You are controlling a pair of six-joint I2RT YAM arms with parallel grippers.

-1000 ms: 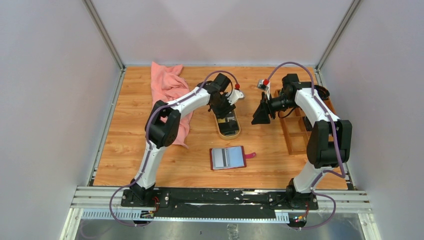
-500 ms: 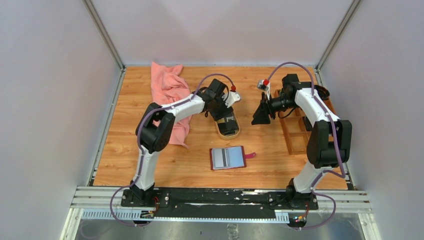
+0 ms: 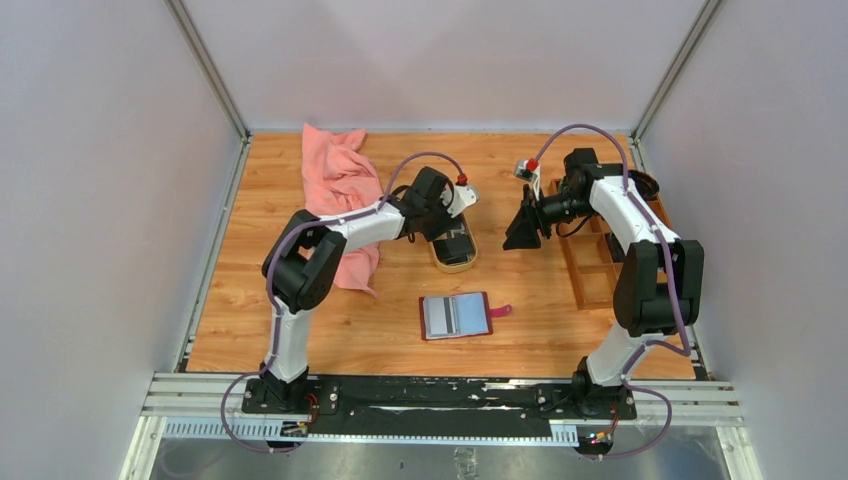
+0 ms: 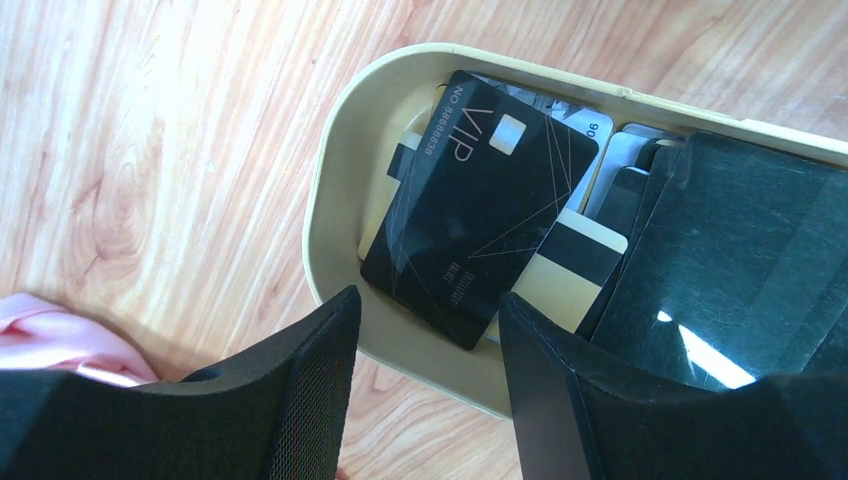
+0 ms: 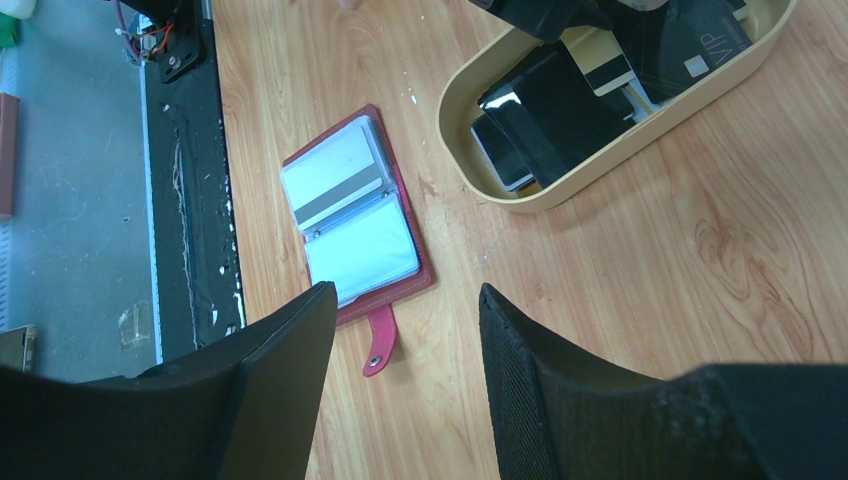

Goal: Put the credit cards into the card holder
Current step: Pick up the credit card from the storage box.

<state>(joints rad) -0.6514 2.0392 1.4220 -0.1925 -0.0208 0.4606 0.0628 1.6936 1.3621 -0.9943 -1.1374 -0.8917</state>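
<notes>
Several credit cards lie in an oval tan dish [image 4: 335, 190]; a black VIP card [image 4: 480, 215] is on top, with pale and black cards beside it. My left gripper [image 4: 425, 390] is open and empty, low over the dish's end, with the rim between its fingers; the top view shows it [image 3: 440, 230] over the dish [image 3: 458, 262]. The card holder [image 5: 355, 215] lies open on the table, dark red with clear sleeves and a striped card in one. It also shows in the top view [image 3: 457, 315]. My right gripper [image 5: 405, 380] is open and empty, held high above the table [image 3: 521, 230].
A pink cloth [image 3: 335, 180] lies at the back left under the left arm. A brown wooden compartment tray [image 3: 598, 262] stands at the right edge. The holder's snap tab [image 5: 378, 345] points right. The black base rail [image 3: 440, 395] runs along the near edge.
My left arm has shifted slightly left, keeping its open gripper over the far end of the dish. The right arm and the card holder have not moved.
</notes>
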